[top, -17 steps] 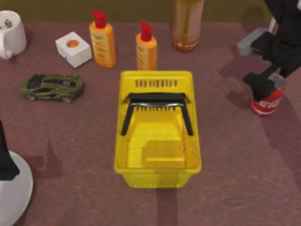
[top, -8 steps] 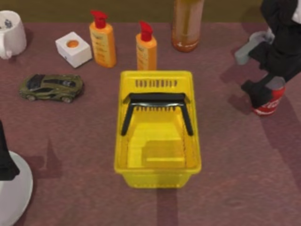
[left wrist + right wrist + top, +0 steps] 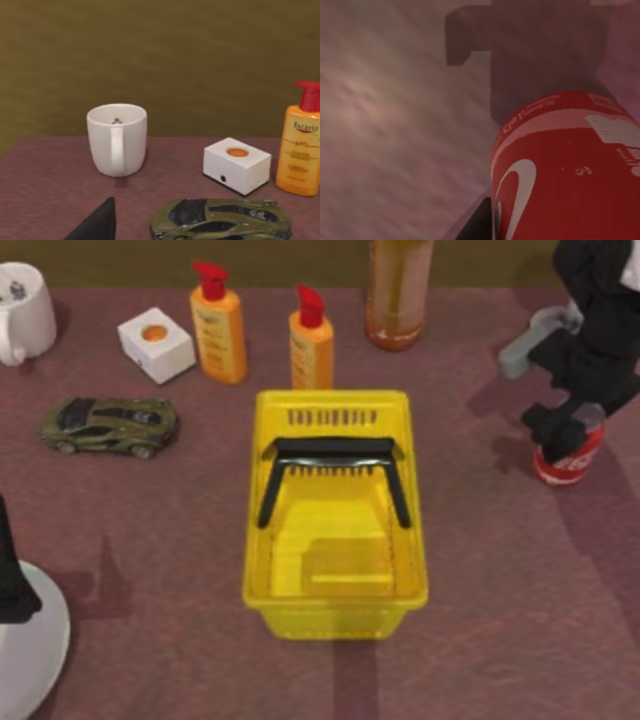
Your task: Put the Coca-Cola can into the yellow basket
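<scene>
The red Coca-Cola can (image 3: 570, 460) stands upright on the table's right side, well right of the yellow basket (image 3: 335, 595). The basket sits in the middle with its black handle (image 3: 333, 450) folded across the top. My right gripper (image 3: 562, 428) comes down over the can's silver top and is shut on the can. In the right wrist view the can (image 3: 570, 170) fills the near side, with one dark finger (image 3: 479, 220) pressed against its wall. My left gripper (image 3: 8, 585) is parked open at the left edge; one dark fingertip (image 3: 100, 225) shows in its wrist view.
Two orange pump bottles (image 3: 220, 325) (image 3: 311, 340) and a tall amber bottle (image 3: 398, 290) stand behind the basket. A white box (image 3: 155, 343), a white mug (image 3: 22, 310) and a green toy car (image 3: 110, 426) sit at the left. A grey part of my right gripper shows behind the can.
The right gripper's fingers have drawn in against the can's top. The can has stayed at its spot on the table, and the left arm has not moved.
</scene>
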You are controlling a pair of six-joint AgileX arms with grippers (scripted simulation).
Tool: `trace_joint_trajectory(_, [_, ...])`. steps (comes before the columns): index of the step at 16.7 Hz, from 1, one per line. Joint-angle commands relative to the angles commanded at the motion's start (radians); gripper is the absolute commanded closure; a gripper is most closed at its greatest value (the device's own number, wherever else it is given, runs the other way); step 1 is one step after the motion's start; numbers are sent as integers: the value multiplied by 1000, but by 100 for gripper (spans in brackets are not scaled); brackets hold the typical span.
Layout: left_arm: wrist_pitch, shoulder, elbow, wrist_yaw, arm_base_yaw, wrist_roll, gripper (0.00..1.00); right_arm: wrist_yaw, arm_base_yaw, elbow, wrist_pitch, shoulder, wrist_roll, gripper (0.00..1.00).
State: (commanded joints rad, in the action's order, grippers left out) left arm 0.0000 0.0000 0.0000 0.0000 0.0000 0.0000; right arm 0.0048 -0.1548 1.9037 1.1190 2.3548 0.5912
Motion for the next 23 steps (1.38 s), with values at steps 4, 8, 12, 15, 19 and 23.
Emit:
trace_joint_trajectory(4, [0, 0, 0, 0, 0, 0, 0, 0, 0, 0, 0, 0, 0, 100])
trace_joint_trajectory(8, [0, 0, 0, 0, 0, 0, 0, 0, 0, 0, 0, 0, 0, 100])
trace_joint_trajectory(12, [0, 0, 0, 0, 0, 0, 0, 0, 3, 0, 0, -2, -1, 100])
trace_joint_trajectory(15, [0, 0, 0, 0, 0, 0, 0, -20, -3, -8, -30, -6, -9, 100])
trace_joint_trajectory(19, [0, 0, 0, 0, 0, 0, 0, -135, -26, -62, -220, -26, -65, 100])
trace_joint_trajectory(23, [0, 0, 0, 0, 0, 0, 0, -324, -56, -165, -562, -54, -172, 100])
